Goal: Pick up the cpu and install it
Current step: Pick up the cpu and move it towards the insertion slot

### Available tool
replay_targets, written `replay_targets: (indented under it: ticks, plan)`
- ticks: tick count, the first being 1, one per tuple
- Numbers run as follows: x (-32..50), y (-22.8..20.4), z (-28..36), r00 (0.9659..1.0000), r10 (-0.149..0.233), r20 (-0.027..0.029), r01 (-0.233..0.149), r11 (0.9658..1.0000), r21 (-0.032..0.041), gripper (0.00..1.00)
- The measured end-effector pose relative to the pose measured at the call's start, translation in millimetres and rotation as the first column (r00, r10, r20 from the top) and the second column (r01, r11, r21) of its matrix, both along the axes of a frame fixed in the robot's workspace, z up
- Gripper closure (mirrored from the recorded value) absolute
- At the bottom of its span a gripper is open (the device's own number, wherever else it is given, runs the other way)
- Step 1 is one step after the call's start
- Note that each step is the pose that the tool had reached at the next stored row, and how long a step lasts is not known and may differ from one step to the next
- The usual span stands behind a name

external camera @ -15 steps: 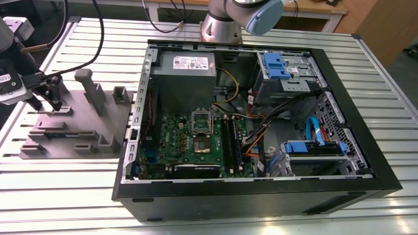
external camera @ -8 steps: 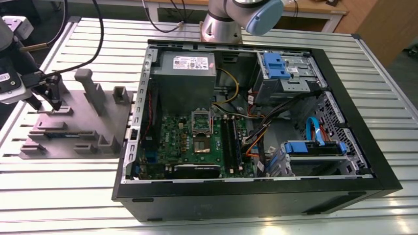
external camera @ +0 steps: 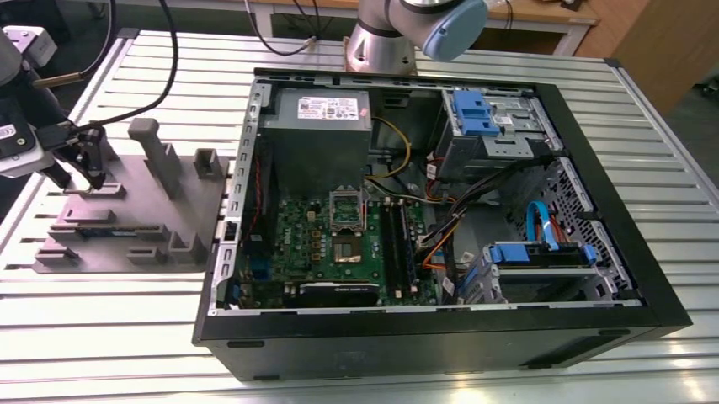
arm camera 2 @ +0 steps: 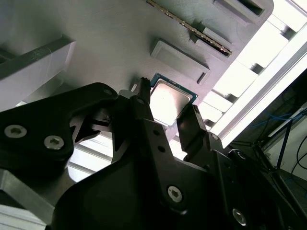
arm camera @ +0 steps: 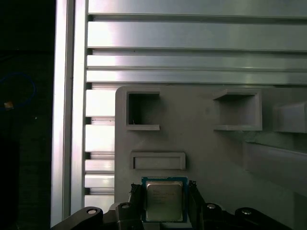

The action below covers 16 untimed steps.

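First wrist view: tool (arm camera: 164,188) straddles cpu (arm camera: 164,201) on grey fixture (arm camera: 216,158); grip cannot tell.

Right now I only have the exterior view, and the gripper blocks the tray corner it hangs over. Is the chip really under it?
Observer: Yes. In the first wrist view the chip lies flat on the grey tray, metal side up, centred at the gripper.
Operator: Is it twisted relative to the tray?
Observer: No. Its edges run parallel to the low rectangular frame moulded into the tray next to it.
Operator: Does that frame touch the chip?
Observer: No. In both wrist views a strip of bare tray separates them.
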State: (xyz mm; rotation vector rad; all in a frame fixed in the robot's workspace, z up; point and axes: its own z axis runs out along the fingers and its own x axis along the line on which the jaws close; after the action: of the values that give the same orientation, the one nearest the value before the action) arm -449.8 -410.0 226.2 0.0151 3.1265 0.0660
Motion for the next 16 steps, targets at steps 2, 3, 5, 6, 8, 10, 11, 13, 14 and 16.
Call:
replay_targets:
  ticks: [2, 3, 5, 6, 8, 10, 11, 13, 14, 16]
  plan:
    - [0.0, 0.0, 0.6, 1.0000, 0.000, -0.0002, 0.000, 1.0000, -0.0001, 0.53]
    - [0.0, 0.0, 0.8, 1.0000, 0.000, -0.0002, 0.000, 1.0000, -0.0001, 0.53]
    - [0.0, 0.0, 1.4, 1.0000, 0.000, 0.0000, 0.000, 1.0000, 0.0000, 0.53]
    - [0.0, 0.0, 1.5, 1.0000, 0.000, 0.0001, 0.000, 1.0000, 0.0001, 0.53]
    - [0.0, 0.0, 1.8, 1.0000, 0.000, 0.0000, 0.000, 1.0000, 0.0000, 0.53]
    - [0.0, 0.0, 2.1, 1.0000, 0.000, 0.0000, 0.000, 1.0000, 0.0000, 0.53]
    - [0.0, 0.0, 2.2, 1.0000, 0.000, 0.0000, 0.000, 1.0000, 0.0000, 0.53]
    - [0.0, 0.0, 2.4, 1.0000, 0.000, 0.0000, 0.000, 1.0000, 0.0000, 0.53]
    - [0.0, 0.0, 2.7, 1.0000, 0.000, -0.0001, 0.000, 1.0000, -0.0001, 0.53]
    - [0.0, 0.0, 3.2, 1.0000, 0.000, -0.0001, 0.000, 1.0000, -0.0001, 0.53]
